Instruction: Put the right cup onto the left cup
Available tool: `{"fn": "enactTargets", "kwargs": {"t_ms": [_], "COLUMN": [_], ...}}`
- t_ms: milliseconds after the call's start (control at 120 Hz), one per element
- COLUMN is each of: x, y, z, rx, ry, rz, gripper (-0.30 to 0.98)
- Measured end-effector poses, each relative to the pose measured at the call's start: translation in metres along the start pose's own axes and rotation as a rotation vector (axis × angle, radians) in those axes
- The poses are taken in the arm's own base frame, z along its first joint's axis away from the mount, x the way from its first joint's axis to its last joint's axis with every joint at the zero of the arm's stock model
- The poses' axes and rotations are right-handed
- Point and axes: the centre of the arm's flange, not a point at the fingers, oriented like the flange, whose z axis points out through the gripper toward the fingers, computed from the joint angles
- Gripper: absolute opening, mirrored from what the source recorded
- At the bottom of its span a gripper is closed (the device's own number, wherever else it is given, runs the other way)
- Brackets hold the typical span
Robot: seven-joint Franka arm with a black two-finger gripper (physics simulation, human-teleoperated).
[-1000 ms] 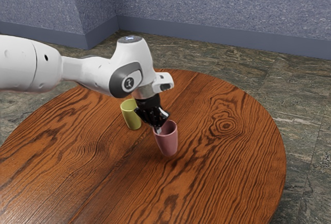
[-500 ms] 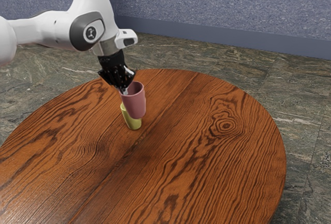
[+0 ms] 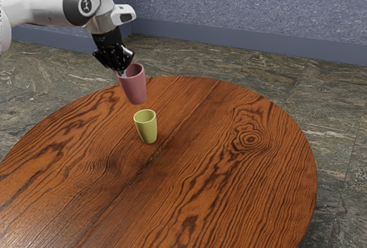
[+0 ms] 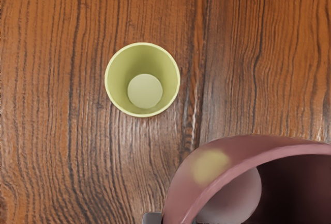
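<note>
My gripper (image 3: 122, 73) is shut on the near wall of the pink cup (image 3: 134, 85), at its rim, and holds it in the air, nearly upright. The yellow-green cup (image 3: 147, 128) stands upright on the table, lower than the pink one and slightly toward the exterior view's right. A gap separates the two cups. In the wrist view the yellow-green cup (image 4: 143, 80) shows its open mouth and bare inside, with the pink cup (image 4: 222, 157) large at the lower edge beside a bit of fingertip (image 4: 152, 218).
The round wooden table (image 3: 229, 173) carries the yellow-green cup. Its far edge curves behind the held cup, with the stone floor (image 3: 332, 110) and a blue-grey wall (image 3: 241, 7) beyond.
The pink cup has risen off the table in my gripper and travelled toward the exterior view's left, passing in front of the yellow-green cup, which stayed where it was.
</note>
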Motion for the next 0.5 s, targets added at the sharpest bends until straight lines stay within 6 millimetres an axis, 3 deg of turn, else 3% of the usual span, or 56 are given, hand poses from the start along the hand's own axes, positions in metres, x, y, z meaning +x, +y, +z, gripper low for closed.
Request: {"fn": "enactTargets", "kwargs": {"t_ms": [375,500], "x": [0.035,0.046], "y": [-0.041,-0.045], "z": [0.037,0.055], "rx": [0.024,0.026], "ry": [-0.032,-0.047], "rz": [-0.041,-0.042], "gripper": [-0.1,-0.1]}}
